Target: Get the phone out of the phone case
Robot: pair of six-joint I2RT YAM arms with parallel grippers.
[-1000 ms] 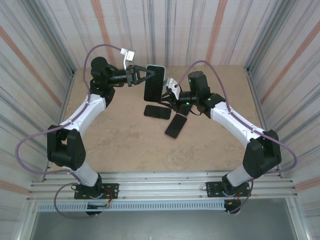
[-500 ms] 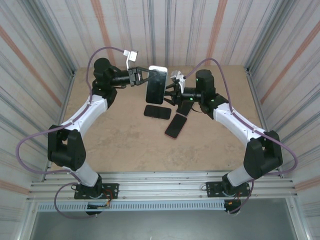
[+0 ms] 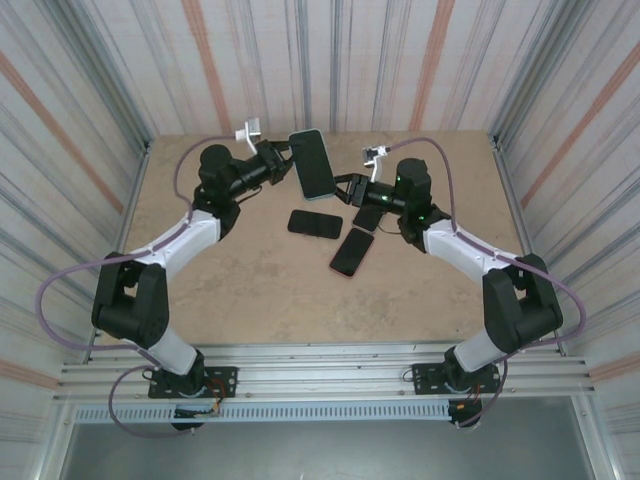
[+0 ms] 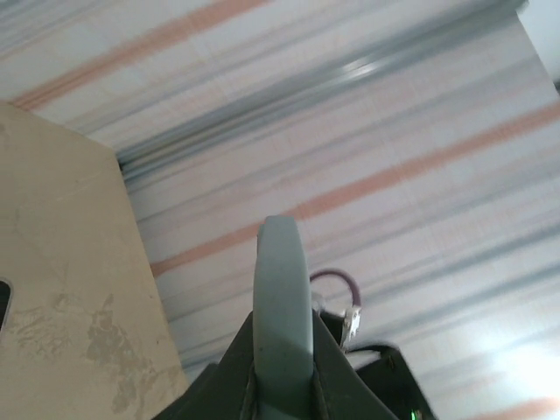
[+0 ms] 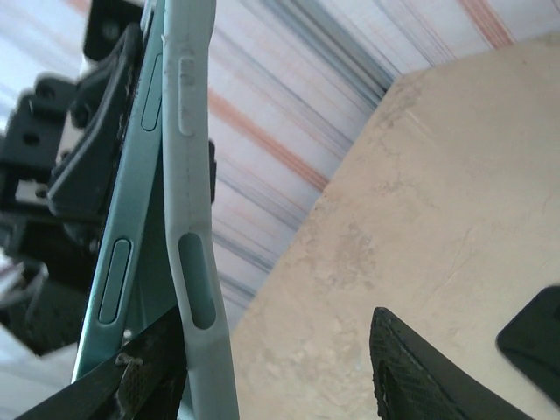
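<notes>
My left gripper [image 3: 284, 158] is shut on the phone case [image 3: 313, 163], holding it in the air over the table's far middle with the phone in it. The left wrist view has the pale green case [image 4: 282, 297] edge-on between my left gripper's [image 4: 282, 389] dark fingers. My right gripper [image 3: 350, 186] stands open just right of and below the case. In the right wrist view the case's pale rim [image 5: 191, 175] bows away from the phone's teal side [image 5: 131, 219], and it lies beside the left finger of my right gripper [image 5: 280, 376]. The other finger stands far off.
Three dark phones lie flat on the table under the grippers: one [image 3: 315, 223] in the middle, one [image 3: 352, 251] nearer, one [image 3: 368, 216] partly under the right arm. Corrugated walls close in the table [image 3: 250, 290] on three sides.
My right gripper has opened and come off the case's right edge. My left arm has swung the case down and toward the back wall, tilting it.
</notes>
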